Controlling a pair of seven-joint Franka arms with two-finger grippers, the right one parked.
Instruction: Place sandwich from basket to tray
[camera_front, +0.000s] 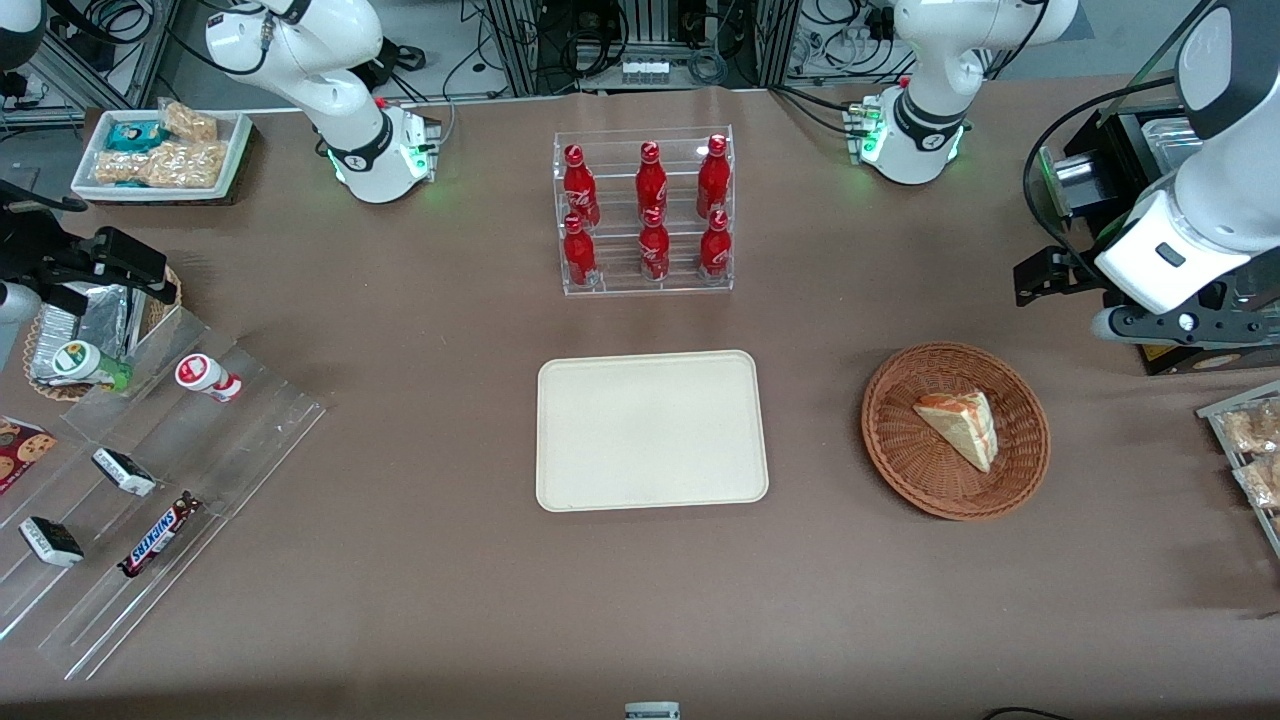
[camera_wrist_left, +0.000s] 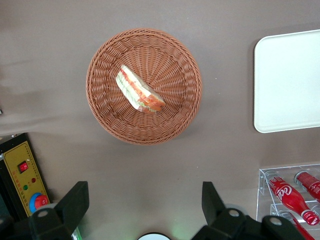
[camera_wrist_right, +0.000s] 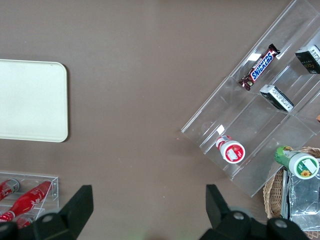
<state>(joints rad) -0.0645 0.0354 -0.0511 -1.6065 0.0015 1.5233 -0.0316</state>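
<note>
The sandwich (camera_wrist_left: 139, 90) lies in the basket (camera_wrist_left: 105, 117), beside the tray (camera_front: 650, 495), looks soft and light, and the gripper (camera_wrist_left: 145, 210), spread wide above, should pinch its long sides gently.

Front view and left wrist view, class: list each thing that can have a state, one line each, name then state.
sandwich: unwrapped, lying in the basket, not gripped.
basket: upright, holding only the sandwich.
tray: flat, bare.
hand: open, above the table beside the basket, holding nothing.
cola bottles: capped, upright in their rack.
</note>
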